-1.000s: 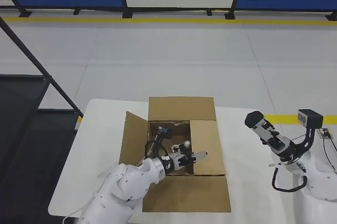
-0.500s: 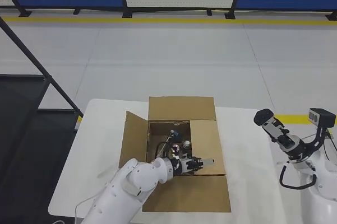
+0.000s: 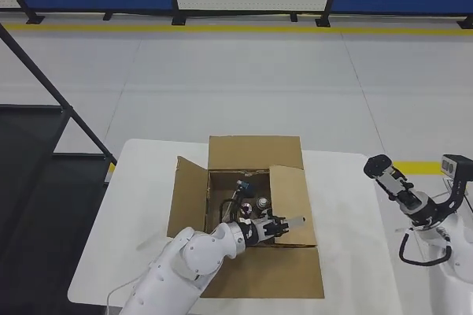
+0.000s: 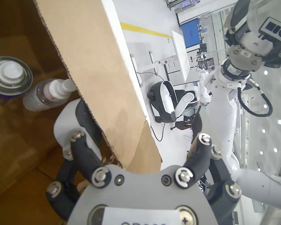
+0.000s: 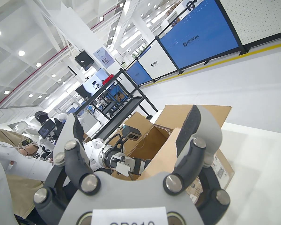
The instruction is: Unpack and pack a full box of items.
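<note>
Cardboard box [image 3: 256, 272] sits mid white table [image 3: 142, 205], opening up, three of four flaps folded out. Not emptied: a spray can [image 4: 10, 76] and a small clear bottle [image 4: 46, 93] stand on the box floor, touching each other, near the side flap.

Left gripper [image 3: 290, 224] is at the box's side flap [image 4: 89, 47], the flap on the right arm's side. Fingers are spread wide and straddle the flap's corrugated free edge. One pad [image 4: 84, 118] is on the inner face, the other finger is out past the outer face, and nothing is clamped. Likely reason: pushing or hooking the flap outward so it stops hanging over the opening and blocking the items.

Right gripper [image 5: 134, 129] hangs raised, well apart from the box on that same side. Its fingers are wide and hold nothing. Judged parked, keeping out of the left arm's way.

Orientation:
- The flap is part-raised, not flat. Its hinge line and long axis run from the box's far wall to its near wall.
- The flap's free edge points slightly up and well in over the opening.
- The can is upright with its white nozzle up.
- The bottle is tilted with its cap end toward the flap. Cannot tell whether it leans on something or lies flat.

Unpacking looks barely begun.
</note>
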{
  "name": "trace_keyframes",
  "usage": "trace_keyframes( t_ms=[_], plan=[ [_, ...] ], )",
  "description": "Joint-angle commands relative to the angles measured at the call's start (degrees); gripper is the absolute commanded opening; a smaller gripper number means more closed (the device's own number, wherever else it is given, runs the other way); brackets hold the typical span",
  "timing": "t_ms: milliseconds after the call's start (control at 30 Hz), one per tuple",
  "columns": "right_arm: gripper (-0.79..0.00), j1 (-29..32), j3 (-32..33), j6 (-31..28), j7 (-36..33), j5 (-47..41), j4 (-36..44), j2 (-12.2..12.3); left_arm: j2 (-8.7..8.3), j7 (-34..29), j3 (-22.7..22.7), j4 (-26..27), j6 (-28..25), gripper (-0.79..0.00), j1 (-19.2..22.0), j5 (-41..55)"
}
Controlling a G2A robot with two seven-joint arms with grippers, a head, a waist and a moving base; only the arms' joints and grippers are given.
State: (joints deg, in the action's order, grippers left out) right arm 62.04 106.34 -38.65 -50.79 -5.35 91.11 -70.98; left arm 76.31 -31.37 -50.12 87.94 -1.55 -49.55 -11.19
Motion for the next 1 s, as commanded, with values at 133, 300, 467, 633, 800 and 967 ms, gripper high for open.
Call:
trace_keyframes(
  t_ms=[133, 300, 467, 633, 800, 967],
  plan=[
    [0.0, 0.7, 1.6, -0.7, 1.8, -1.5, -0.6, 0.8, 0.92, 4.9, 1.1, 2.4, -1.9, 0.0, 0.3, 0.2],
    [0.0, 1.7, 2.3, -1.4, 3.6, -3.0, -0.6, 1.3, 2.59, 4.5, 4.6, -0.7, -3.3, 0.0, 4.4, 1.5],
    [0.0, 3.1, 3.1, -2.4, 5.4, -4.1, -1.1, 1.8, 5.0, 4.0, 9.5, -6.0, -4.6, 0.0, 9.4, 2.3],
    [0.0, 4.7, 4.5, -3.7, 8.5, -6.2, -2.2, 2.2, 7.53, 5.5, 13.7, -11.3, -6.1, 0.0, 12.8, 2.6],
    [0.0, 6.0, 5.6, -4.7, 10.6, -8.4, -2.8, 2.5, 10.11, 7.8, 16.8, -16.9, -7.0, 0.0, 15.5, 2.7],
    [0.0, 6.5, 5.7, -4.5, 10.4, -9.3, -3.0, 3.0, 12.72, 7.8, 19.3, -22.1, -6.7, 0.0, 18.2, 3.2]
  ],
)
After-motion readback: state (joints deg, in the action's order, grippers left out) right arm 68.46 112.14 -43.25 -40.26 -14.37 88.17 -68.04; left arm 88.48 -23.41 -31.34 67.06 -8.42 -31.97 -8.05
